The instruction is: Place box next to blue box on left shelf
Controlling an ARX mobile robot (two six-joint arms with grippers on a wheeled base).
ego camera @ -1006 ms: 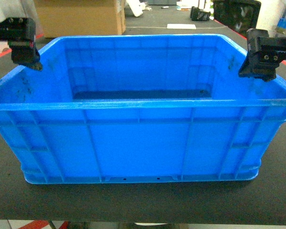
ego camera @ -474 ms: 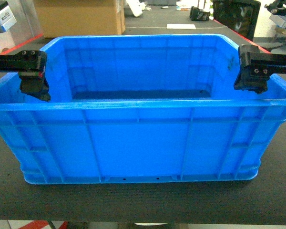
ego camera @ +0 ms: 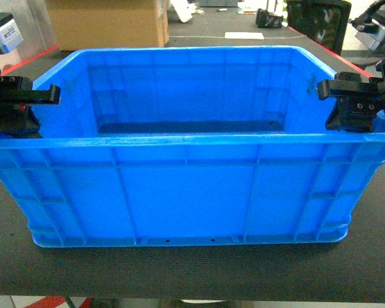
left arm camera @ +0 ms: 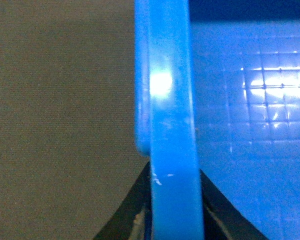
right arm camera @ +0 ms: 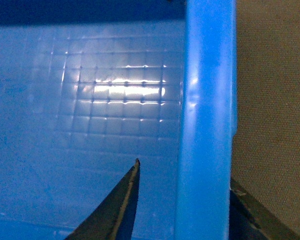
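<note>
The box (ego camera: pixel 186 192), a large bright-blue open-top crate, stands empty on a dark table right in front of me. My left gripper (ego camera: pixel 18 110) straddles its left rim (left arm camera: pixel 172 100); in the left wrist view both fingers press against the rim, so it is shut on it. At the right rim (right arm camera: pixel 207 100), my right gripper (ego camera: pixel 353 106) has one finger (right arm camera: pixel 125 200) inside the crate, apart from the wall, and the other outside against it: open. The left shelf and the other blue box are out of view.
The dark table (ego camera: pixel 192 273) extends around the crate, its front edge close below. Behind the crate sit a cardboard carton (ego camera: pixel 109 22), a flat white item (ego camera: pixel 244 35) and a black chair-like object (ego camera: pixel 317 19).
Both grippers have come down from above the crate's corners onto its side rims. The left one has moved outward and closed on the left rim.
</note>
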